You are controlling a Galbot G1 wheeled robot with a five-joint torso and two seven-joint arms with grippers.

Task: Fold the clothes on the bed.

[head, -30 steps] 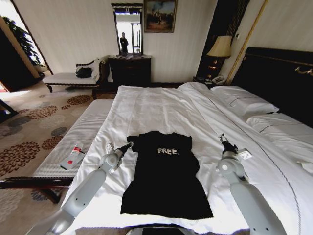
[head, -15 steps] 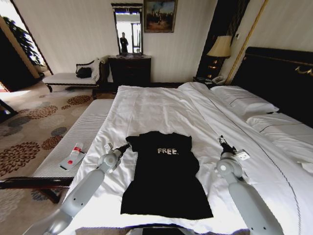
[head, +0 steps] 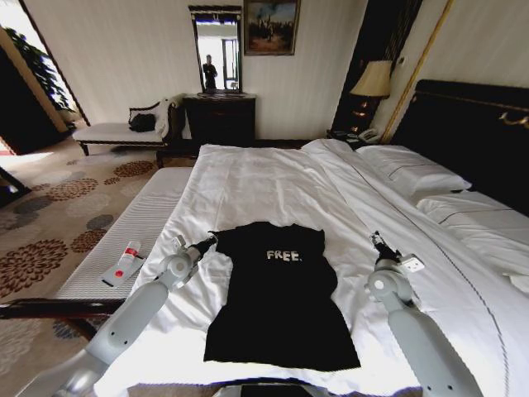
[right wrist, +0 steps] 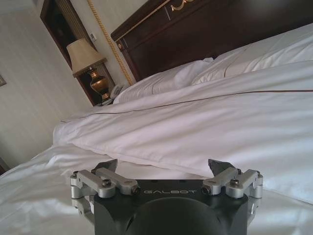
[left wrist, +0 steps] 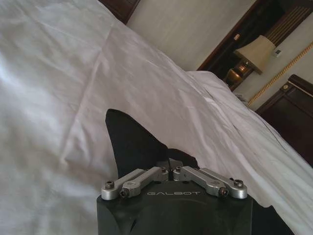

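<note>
Lying flat on the large white-sheeted bed [head: 273,178] with its dark headboard: a black short-sleeved soft T-shirt [head: 277,294] with white "FREE" lettering, spread between the two grippers. At the shirt's left sleeve, left gripper [head: 207,242] with jaws closed on the black fabric, the sleeve corner rising just ahead of the jaws in the left wrist view [left wrist: 168,171]. Well apart from the shirt on its other side, right gripper [head: 376,240] low over bare white sheet, jaws spread wide and empty [right wrist: 164,169].

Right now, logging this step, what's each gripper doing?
Left gripper: shut on the T-shirt sleeve.
Right gripper: open, holding nothing.
</note>
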